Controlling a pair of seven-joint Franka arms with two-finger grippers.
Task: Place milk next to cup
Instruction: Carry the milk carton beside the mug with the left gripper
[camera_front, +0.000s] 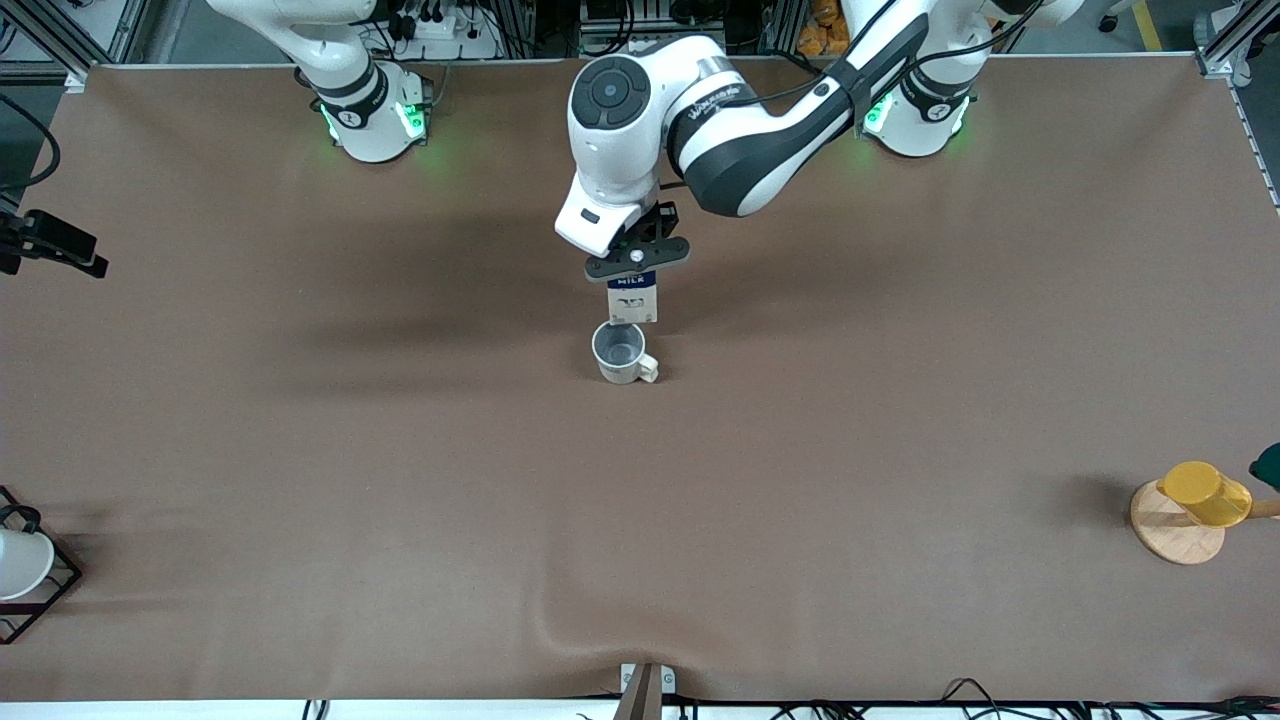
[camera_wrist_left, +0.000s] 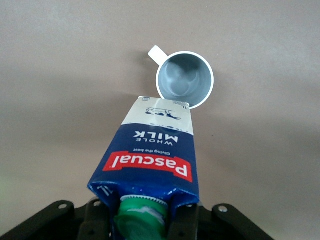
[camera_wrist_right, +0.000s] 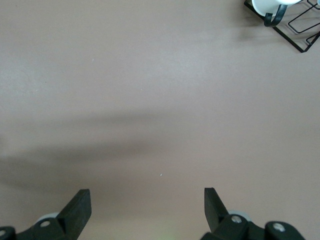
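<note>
The milk (camera_front: 633, 298), a dark blue carton with a red label and green cap, is held upright by my left gripper (camera_front: 637, 262), which is shut on its top. Its base is just farther from the front camera than the off-white cup (camera_front: 622, 352) in the middle of the table; whether it rests on the table I cannot tell. In the left wrist view the milk (camera_wrist_left: 150, 160) hangs below my left gripper (camera_wrist_left: 144, 225), its lower end beside the cup (camera_wrist_left: 184, 80). My right gripper (camera_wrist_right: 147, 207) is open and empty over bare table; its arm waits near its base.
A yellow cup (camera_front: 1205, 493) lies on a round wooden stand (camera_front: 1178, 530) at the left arm's end, near the front camera. A white cup (camera_front: 18, 562) sits in a black wire rack (camera_front: 45, 600) at the right arm's end, also in the right wrist view (camera_wrist_right: 295, 25).
</note>
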